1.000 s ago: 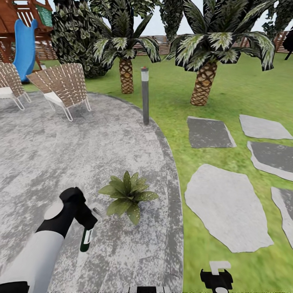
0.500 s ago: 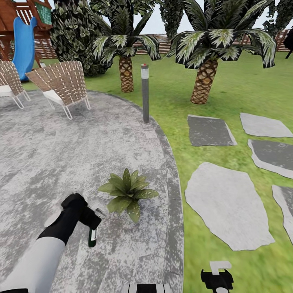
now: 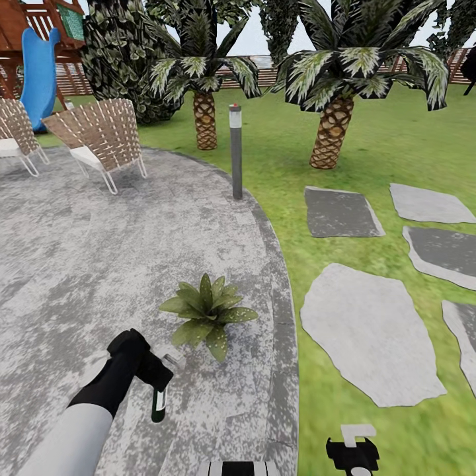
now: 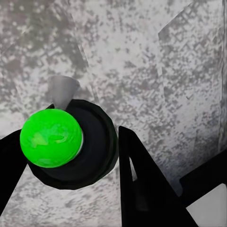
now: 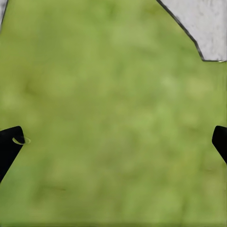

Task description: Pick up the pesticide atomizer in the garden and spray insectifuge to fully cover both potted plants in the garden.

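Atomizer [image 3: 158, 403] in left end effector [image 3: 156, 375], nr plant [image 3: 206, 312].

We saw a grey bollard lamp [image 3: 235, 152] standing upright at the patio's curved rim, where the paving met the grass. Behind it rose two palms [image 3: 205, 99] [image 3: 334, 99], and a dark leafy bush [image 3: 122, 59] stood to their left. Two woven lounge chairs [image 3: 99, 142] [image 3: 16, 135] rested on the paving near the far edge. Beyond them stood a wooden play frame with a blue slide [image 3: 39, 69].
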Controlling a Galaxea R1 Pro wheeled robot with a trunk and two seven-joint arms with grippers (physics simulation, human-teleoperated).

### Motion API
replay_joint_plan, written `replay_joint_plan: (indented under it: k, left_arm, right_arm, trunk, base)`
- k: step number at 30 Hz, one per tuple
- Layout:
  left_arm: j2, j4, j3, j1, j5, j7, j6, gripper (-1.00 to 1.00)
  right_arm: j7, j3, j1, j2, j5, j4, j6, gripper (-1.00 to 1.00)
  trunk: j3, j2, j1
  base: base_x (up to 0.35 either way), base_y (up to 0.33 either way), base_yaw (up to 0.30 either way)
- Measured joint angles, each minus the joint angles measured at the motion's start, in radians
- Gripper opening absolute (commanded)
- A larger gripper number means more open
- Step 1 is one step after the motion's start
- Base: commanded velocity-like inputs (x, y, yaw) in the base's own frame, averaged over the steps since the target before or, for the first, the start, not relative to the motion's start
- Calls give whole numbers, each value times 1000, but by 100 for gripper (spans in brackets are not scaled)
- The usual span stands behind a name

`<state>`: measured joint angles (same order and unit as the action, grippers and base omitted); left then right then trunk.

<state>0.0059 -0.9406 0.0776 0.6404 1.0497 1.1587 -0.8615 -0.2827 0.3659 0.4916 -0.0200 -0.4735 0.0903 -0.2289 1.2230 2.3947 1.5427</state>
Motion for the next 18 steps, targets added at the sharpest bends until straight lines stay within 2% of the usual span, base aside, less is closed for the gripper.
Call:
replay_joint_plan:
  k: [2,5,10,18]
  left_arm:
    - [-3,3,0,-1,-2,0,0,-100]
    - [-24,11,-2,-2,-3,-3,2,-100]
    - [-42,9,-3,-18,-2,-22,6,-100]
    - [-52,4,-3,-21,-2,-25,7,-100]
  right_arm:
    - [0,0,0,0,0,0,0,100]
    - [0,0,0,0,-1,0,0,100]
    - [0,0,0,1,0,0,0,100]
    - [1,0,0,3,0,0,0,100]
  trunk:
    - [0,0,0]
    - [0,0,0]
    - [0,0,0]
    - [0,0,0]
  base:
    - [0,0,0]
    - [0,0,0]
    - [-14,4,0]
    - [-110,240,0]
